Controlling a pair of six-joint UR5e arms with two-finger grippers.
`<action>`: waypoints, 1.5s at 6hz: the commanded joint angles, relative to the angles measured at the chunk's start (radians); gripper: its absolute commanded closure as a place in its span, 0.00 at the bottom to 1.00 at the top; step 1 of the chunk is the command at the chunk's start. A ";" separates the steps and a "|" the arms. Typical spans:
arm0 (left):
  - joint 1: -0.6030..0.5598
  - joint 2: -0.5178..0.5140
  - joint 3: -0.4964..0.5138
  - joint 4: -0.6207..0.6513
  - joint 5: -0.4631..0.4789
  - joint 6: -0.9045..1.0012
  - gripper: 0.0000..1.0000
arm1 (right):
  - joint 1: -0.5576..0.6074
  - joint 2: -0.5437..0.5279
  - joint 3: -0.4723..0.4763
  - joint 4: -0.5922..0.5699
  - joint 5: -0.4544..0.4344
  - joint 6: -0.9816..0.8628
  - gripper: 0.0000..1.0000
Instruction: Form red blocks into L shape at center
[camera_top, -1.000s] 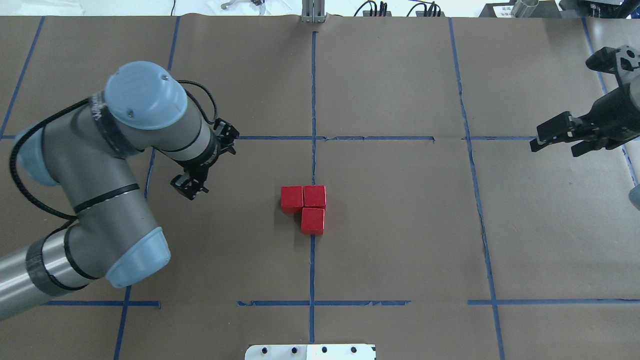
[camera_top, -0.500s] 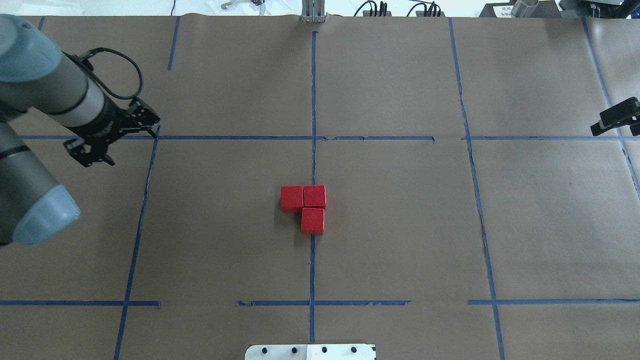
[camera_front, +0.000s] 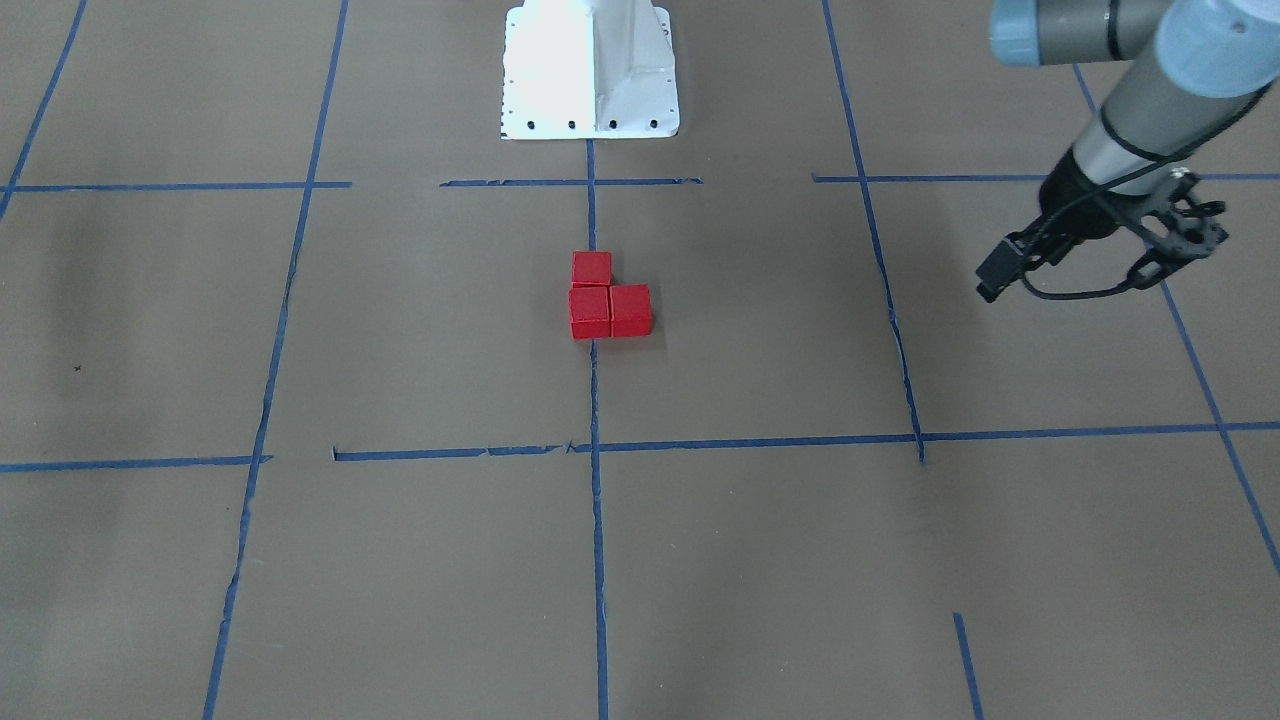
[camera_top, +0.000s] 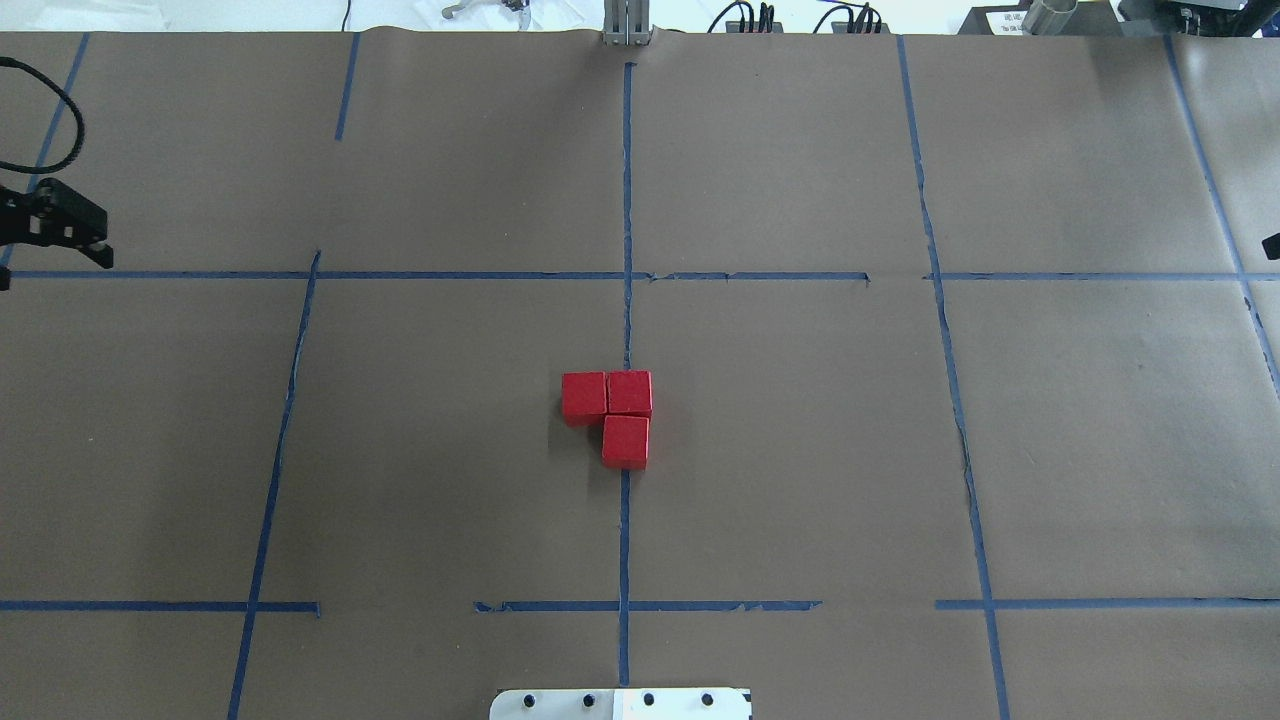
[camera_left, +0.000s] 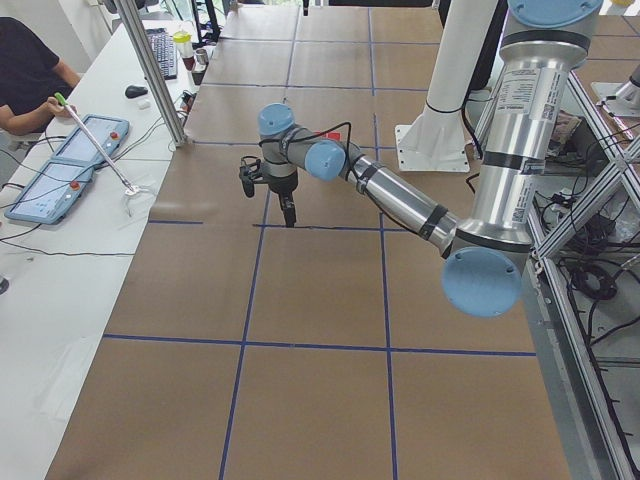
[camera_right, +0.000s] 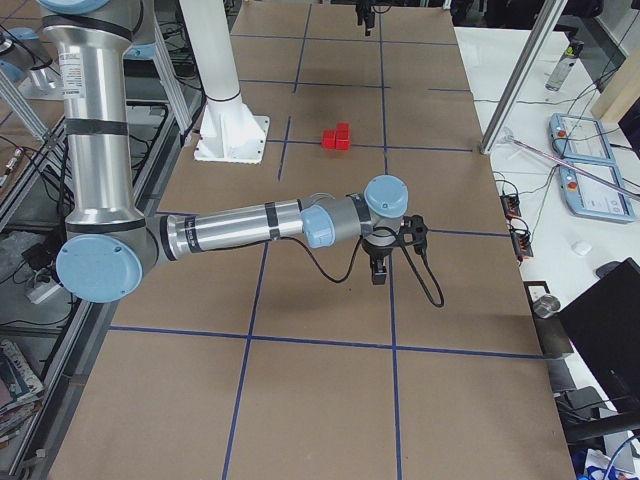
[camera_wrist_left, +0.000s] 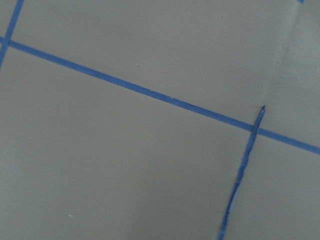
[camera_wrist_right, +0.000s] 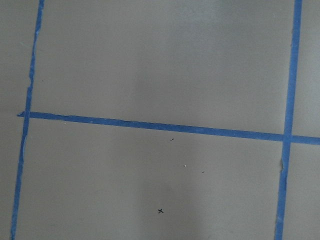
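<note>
Red blocks (camera_top: 620, 412): lying touching in an L at the center (camera_top: 720, 400), straddling the blue tape line (camera_top: 626, 180).
Left gripper (camera_left: 289, 215): hovering well apart from them; it is open and empty.
Right gripper (camera_right: 379, 272): hovering well apart too; likewise open and empty.

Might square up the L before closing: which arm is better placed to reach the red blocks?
Left, probably. The left tool hangs nearer the red blocks; the right tool barely shows at the overhead view's edge. Both are far off.

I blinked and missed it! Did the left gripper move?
Yes. The left gripper went left, away from the red blocks, across the blue tape line to the overhead view's edge.
</note>
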 joint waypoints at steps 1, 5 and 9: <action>-0.116 0.085 0.021 0.002 -0.026 0.389 0.00 | 0.048 0.001 -0.062 -0.014 0.022 -0.079 0.00; -0.322 0.180 0.104 0.002 -0.124 0.754 0.00 | 0.099 0.005 -0.056 -0.131 0.016 -0.207 0.00; -0.331 0.219 0.142 -0.003 -0.123 0.759 0.00 | 0.109 0.007 -0.042 -0.140 -0.022 -0.208 0.00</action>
